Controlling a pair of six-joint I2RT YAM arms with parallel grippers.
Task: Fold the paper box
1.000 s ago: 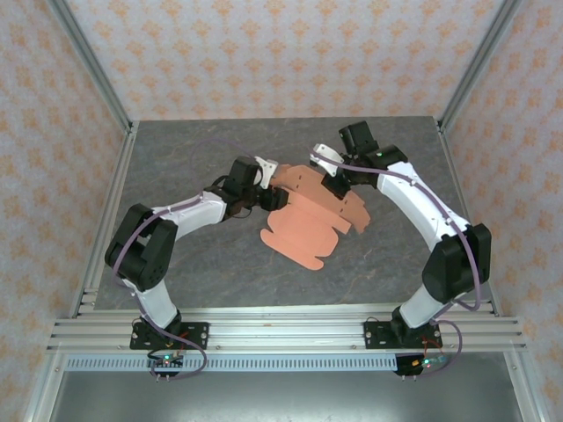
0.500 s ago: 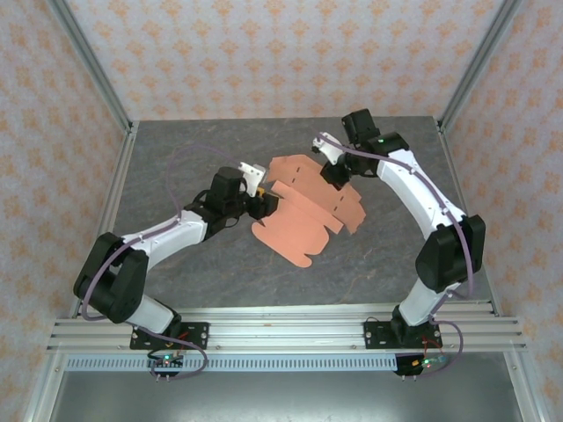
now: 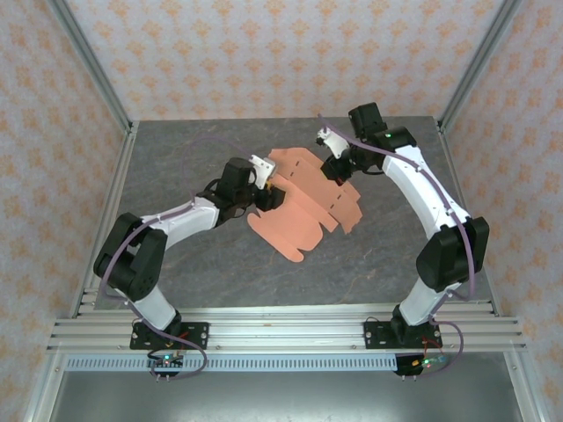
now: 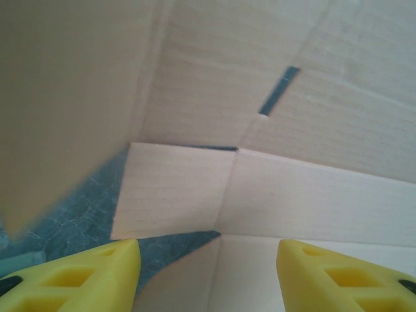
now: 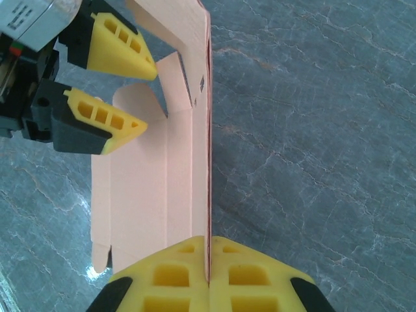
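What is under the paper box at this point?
Grey table shows beneath the paper box's lifted flaps, in front of the open left gripper. The right gripper is shut on one panel. What lies under the rest is covered by the card.

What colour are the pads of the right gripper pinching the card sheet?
Bright yellow pads, seen best in the right wrist view, shut on the salmon-orange paper box.

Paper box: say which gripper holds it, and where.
The right gripper is shut on the paper box, pinching the edge of its raised panel. The left gripper is open, holding nothing.
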